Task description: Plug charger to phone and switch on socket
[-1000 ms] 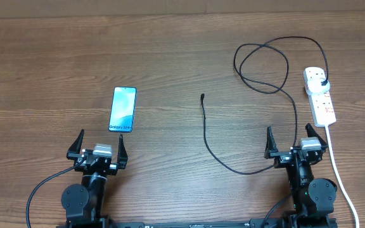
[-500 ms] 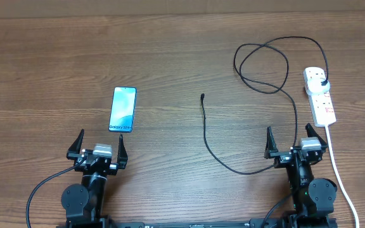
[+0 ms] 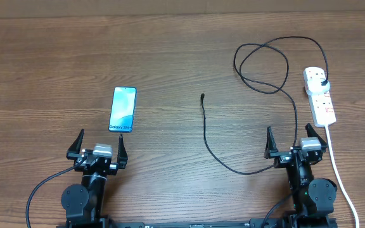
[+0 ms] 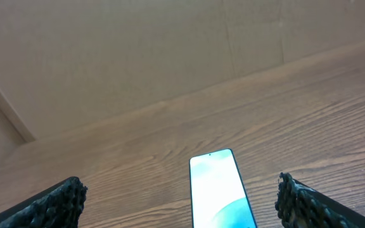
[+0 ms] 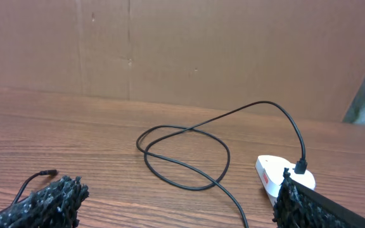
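Note:
The phone point(image 3: 123, 109) lies flat at the left with its screen lit, just beyond my open left gripper point(image 3: 100, 134). In the left wrist view the phone point(image 4: 220, 190) sits between and ahead of the wide-apart fingers point(image 4: 49, 206). The charger's connector tip point(image 3: 203, 97) lies loose at mid-table. Its black cable loops right to a plug point(image 3: 324, 82) seated in the white socket point(image 3: 322, 104). My right gripper point(image 3: 289, 132) stands open near the socket, and the cable point(image 5: 182, 152) runs across the table between its fingers. The socket point(image 5: 274, 174) shows beside the right finger.
The socket's white cord point(image 3: 338, 171) trails to the front edge, right of the right arm. A cardboard wall point(image 5: 182, 44) stands behind the table's far edge. Bare wood point(image 3: 170, 57) lies between phone and cable.

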Robot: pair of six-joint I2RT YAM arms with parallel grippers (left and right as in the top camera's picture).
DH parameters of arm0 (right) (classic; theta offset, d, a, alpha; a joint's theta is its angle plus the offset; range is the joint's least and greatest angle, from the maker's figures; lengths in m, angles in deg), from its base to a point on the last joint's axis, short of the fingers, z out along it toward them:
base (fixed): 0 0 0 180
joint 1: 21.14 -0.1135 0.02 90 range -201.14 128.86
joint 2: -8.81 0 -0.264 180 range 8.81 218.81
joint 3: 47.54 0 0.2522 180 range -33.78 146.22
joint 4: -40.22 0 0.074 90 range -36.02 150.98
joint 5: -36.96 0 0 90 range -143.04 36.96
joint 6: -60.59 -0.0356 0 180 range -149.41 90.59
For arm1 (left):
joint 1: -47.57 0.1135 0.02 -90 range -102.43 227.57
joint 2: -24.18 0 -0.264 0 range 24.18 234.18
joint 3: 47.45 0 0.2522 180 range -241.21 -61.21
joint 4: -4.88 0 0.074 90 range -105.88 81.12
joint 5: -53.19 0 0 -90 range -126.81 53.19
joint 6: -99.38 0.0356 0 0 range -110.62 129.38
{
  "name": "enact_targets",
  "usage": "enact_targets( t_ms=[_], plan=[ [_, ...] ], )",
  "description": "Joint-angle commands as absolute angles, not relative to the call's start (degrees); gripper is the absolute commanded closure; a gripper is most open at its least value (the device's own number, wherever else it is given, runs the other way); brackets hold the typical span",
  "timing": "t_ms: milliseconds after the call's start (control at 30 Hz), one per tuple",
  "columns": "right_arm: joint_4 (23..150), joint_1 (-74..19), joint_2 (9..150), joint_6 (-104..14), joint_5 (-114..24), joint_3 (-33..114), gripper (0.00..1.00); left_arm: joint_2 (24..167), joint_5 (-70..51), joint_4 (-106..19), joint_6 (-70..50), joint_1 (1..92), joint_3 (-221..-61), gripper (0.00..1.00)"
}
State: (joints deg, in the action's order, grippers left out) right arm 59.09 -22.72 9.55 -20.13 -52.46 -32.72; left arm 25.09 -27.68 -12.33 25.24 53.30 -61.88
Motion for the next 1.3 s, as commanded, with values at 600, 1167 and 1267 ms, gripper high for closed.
enact_targets(
  t_ms=[600,1167,1267],
  plan=[
    [58.8,-23.0,9.0,-19.9,-53.0,-33.3,0.0,41.5,-21.2,-13.2,21.0,53.5,-81.0,0.0],
    [58.8,-23.0,9.0,-19.9,-53.0,-33.3,0.0,101.3,-14.4,-52.6,21.0,52.5,-136.1,0.0],
    [58.8,-23.0,9.0,-19.9,-53.0,-33.3,0.0,111.1,-14.4,-61.6,21.0,51.4,-144.7,0.01]
  ],
)
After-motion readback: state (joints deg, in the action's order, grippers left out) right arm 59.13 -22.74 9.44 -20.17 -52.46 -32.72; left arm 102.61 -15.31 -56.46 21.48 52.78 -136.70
